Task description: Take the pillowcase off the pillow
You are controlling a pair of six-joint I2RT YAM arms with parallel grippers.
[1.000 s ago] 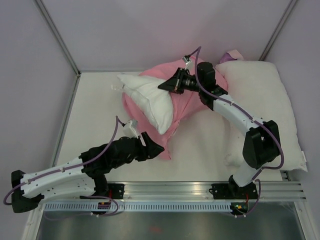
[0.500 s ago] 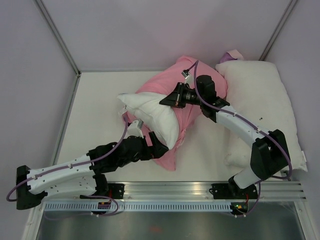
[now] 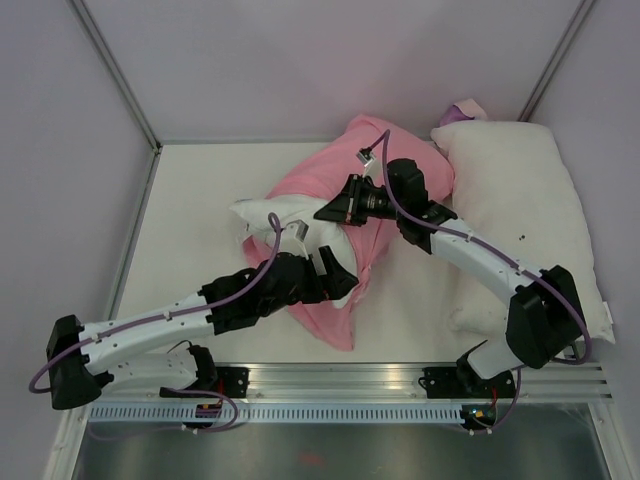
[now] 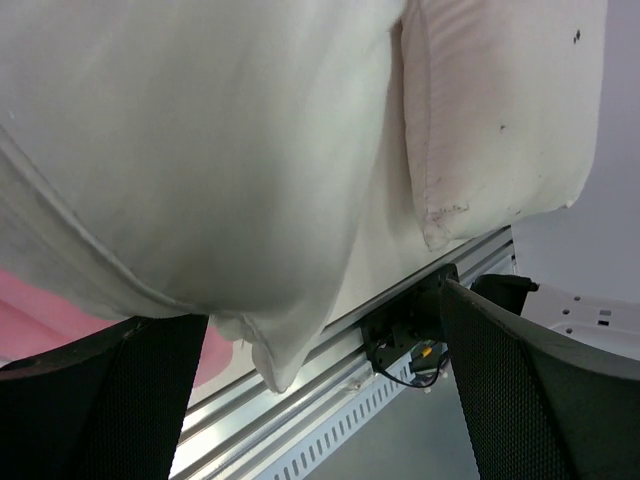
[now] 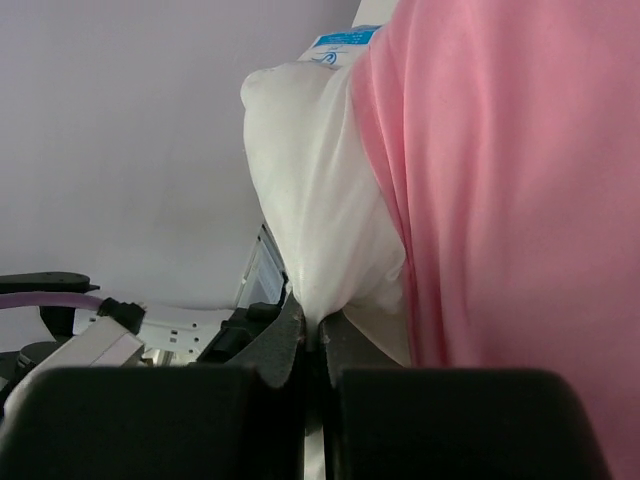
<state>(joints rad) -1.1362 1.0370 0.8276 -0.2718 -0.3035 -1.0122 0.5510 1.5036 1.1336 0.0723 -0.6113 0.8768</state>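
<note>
The pink pillowcase (image 3: 345, 165) lies bunched mid-table, one tail trailing toward the near edge. The white pillow (image 3: 262, 213) sticks out of it on the left. My right gripper (image 3: 326, 212) is shut on a fold of the pillow (image 5: 320, 200), right beside the pillowcase (image 5: 520, 200); the pillow's corner tag (image 5: 345, 40) shows above. My left gripper (image 3: 345, 276) is open just under the bundle. In its wrist view the pillow (image 4: 200, 150) fills the top. A loose pillow corner hangs between the wide-apart fingers (image 4: 540, 400) without being pinched. A strip of pillowcase (image 4: 30, 320) shows at the left.
A second white pillow with small dark specks (image 3: 520, 210) lies along the table's right side, also seen as the speckled pillow (image 4: 500, 120). A metal rail (image 3: 340, 380) runs along the near edge. Walls close off the left, back and right. A small purple item (image 3: 462, 108) sits at the back.
My left gripper has opened wide and moved right and farther in, up under the bundle. My right gripper has drawn the pillow and pillowcase nearer and slightly left.
</note>
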